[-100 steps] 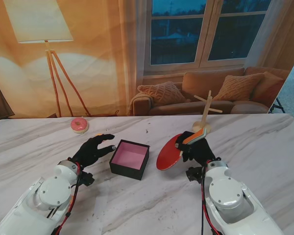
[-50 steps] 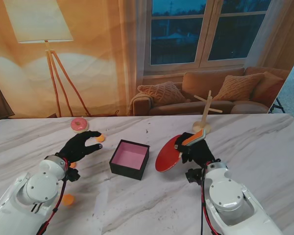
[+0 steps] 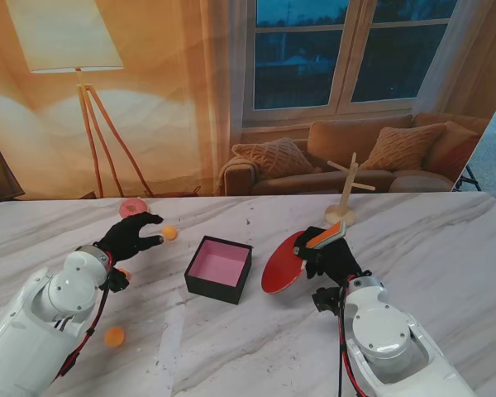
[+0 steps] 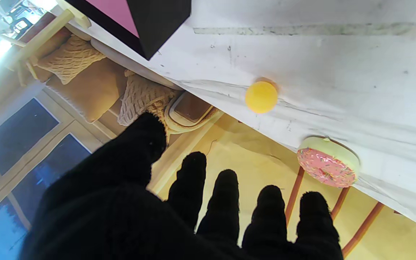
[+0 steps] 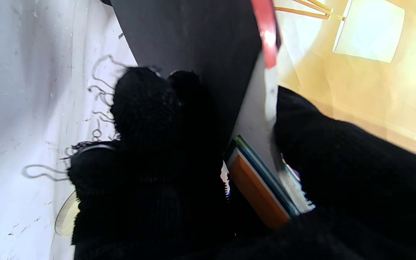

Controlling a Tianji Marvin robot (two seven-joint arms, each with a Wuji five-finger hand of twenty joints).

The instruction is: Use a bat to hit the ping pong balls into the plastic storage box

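On the marble tabletop [image 3: 446, 240] no brand or readable writing shows on any object. In the middle stands the storage box [image 3: 219, 270], black outside and pink inside; its inside looks bare, with no ball in it. One orange ping pong ball [image 3: 169, 233] lies to the left of the box and farther from me, just beside the fingertips of the left hand [image 3: 131, 235]. A second ball [image 3: 114, 336] lies nearer to me, close to the left forearm, and a small orange spot shows under the left wrist, too hidden to name. A pink donut [image 3: 132, 206] with sprinkles sits near the far edge, partly behind the left hand.

The left hand, in a black glove, is raised over the tabletop with its fingers [image 4: 226, 195] stretched and apart, and it holds nothing. The right hand [image 3: 331, 252] stands to the right of the box, its fingers [image 5: 146, 108] wrapped around the orange handle of the bat [image 3: 285, 265]. The red blade is tilted, pointing toward the box, with its lower edge near the tabletop. A wooden stand [image 3: 345, 194] rises behind the right hand.
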